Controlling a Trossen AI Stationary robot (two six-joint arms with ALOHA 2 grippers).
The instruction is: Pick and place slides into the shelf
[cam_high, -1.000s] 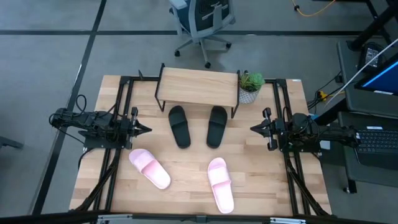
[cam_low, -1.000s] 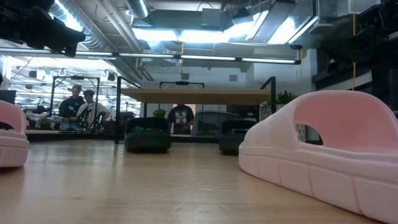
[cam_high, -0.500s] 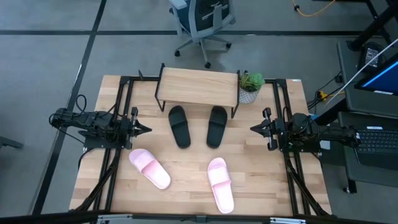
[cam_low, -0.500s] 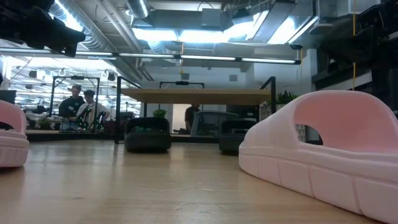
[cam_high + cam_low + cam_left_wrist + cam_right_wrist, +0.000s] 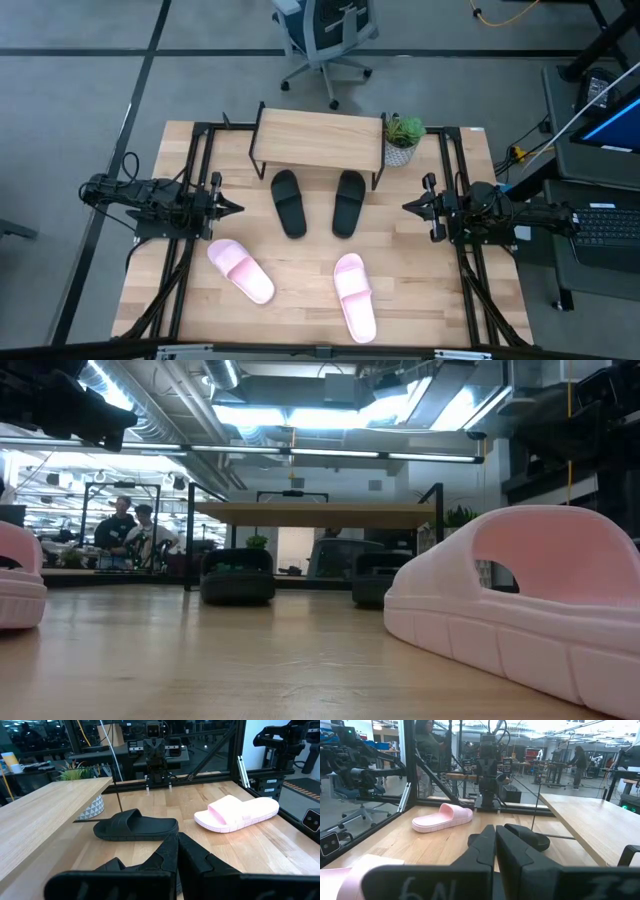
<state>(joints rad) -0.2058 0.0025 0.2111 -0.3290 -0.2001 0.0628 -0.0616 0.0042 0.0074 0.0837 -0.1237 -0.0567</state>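
Observation:
The shelf [image 5: 318, 137] stands at the table's far edge on thin black legs. Two black slides [image 5: 289, 203] [image 5: 349, 203] lie sole-down just in front of it. Two pink slides [image 5: 241, 271] [image 5: 355, 297] lie nearer the near edge. My left gripper [image 5: 232, 208] hovers at the table's left side, shut, pointing toward the black slides [image 5: 136, 825]. My right gripper [image 5: 410, 206] hovers at the right side, shut, facing the left arm. Neither touches a slide. In the low view the right pink slide [image 5: 520, 600] fills the foreground.
A small potted plant [image 5: 402, 138] stands at the shelf's right end. Black frame rails [image 5: 196, 160] run along the table's left and right sides. Bare wood lies between the black and pink pairs. An office chair [image 5: 325, 35] stands beyond the table; people show in the room behind.
Both arms and all slides have kept still. In the low view a person in the room behind the shelf has walked out of sight.

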